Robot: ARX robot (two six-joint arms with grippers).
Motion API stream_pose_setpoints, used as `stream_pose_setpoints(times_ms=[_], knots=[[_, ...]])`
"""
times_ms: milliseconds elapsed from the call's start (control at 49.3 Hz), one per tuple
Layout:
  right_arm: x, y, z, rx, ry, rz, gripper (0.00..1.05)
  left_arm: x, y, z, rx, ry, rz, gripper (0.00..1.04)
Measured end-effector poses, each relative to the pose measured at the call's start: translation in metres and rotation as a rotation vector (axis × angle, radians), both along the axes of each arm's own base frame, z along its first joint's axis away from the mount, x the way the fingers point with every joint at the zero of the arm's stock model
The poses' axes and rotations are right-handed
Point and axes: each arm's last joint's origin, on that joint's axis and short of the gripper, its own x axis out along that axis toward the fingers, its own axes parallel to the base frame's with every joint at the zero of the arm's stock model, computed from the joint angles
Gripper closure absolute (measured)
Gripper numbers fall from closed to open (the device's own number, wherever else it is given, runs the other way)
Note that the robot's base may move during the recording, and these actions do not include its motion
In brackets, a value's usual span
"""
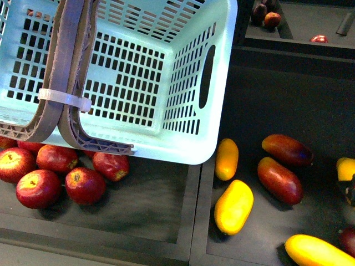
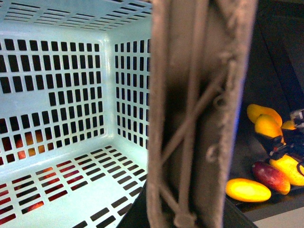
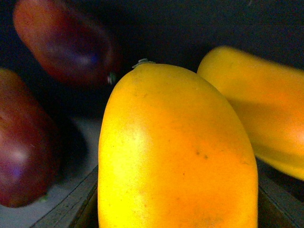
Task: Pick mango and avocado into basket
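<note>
Jaws on the right gripper (image 2: 283, 146) are just a dark blob in the left wrist view, so can't tell how wide they sit. Right in front of them: a smooth all-yellow oblong mango (image 3: 175, 152), with a second yellow fruit (image 3: 256, 109) just beside it and dark red oblong fruits (image 3: 61, 42) on its other side. The left jaws show dark at the bottom edge of the left wrist view, one on each side of the basket handle. A brown-grey hoop handle (image 2: 199, 114) of the pale turquoise slotted plastic basket (image 1: 166, 145) fills that wrist's view, well apart from the right jaws.

Basket (image 1: 222, 83) overlaps apples (image 1: 55, 172); mangoes (image 1: 233, 206) lie to their right.
</note>
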Motion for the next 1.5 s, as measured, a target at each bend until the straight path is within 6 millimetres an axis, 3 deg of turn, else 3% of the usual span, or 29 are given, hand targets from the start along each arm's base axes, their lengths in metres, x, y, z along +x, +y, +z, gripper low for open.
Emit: stream_pose_setpoints(times_ms=[183, 345, 467, 568, 771, 1055, 1218, 1502], knots=[[0.0, -0.002, 0.059, 0.061, -0.104, -0.022, 0.4, 0.0, 0.0, 0.0, 0.0, 0.0, 0.0, 0.99], [-0.007, 0.013, 0.107, 0.122, -0.168, 0.003, 0.41, 0.0, 0.0, 0.0, 0.0, 0.0, 0.0, 0.99], [-0.011, 0.045, 0.154, 0.153, -0.239, 0.069, 0.41, 0.0, 0.0, 0.0, 0.0, 0.0, 0.0, 0.99], [-0.011, 0.085, 0.192, 0.175, -0.305, 0.149, 0.41, 0.0, 0.0, 0.0, 0.0, 0.0, -0.001, 0.99], [-0.025, 0.166, 0.24, 0.254, -0.355, 0.308, 0.41, 0.0, 0.0, 0.0, 0.0, 0.0, 0.001, 0.99], [-0.039, 0.23, 0.266, 0.303, -0.374, 0.434, 0.41, 0.0, 0.0, 0.0, 0.0, 0.0, 0.0, 0.99], [-0.044, 0.257, 0.269, 0.306, -0.367, 0.47, 0.41, 0.0, 0.0, 0.0, 0.0, 0.0, 0.001, 0.99], [-0.046, 0.286, 0.259, 0.278, -0.33, 0.49, 0.41, 0.0, 0.0, 0.0, 0.0, 0.0, 0.001, 0.99]])
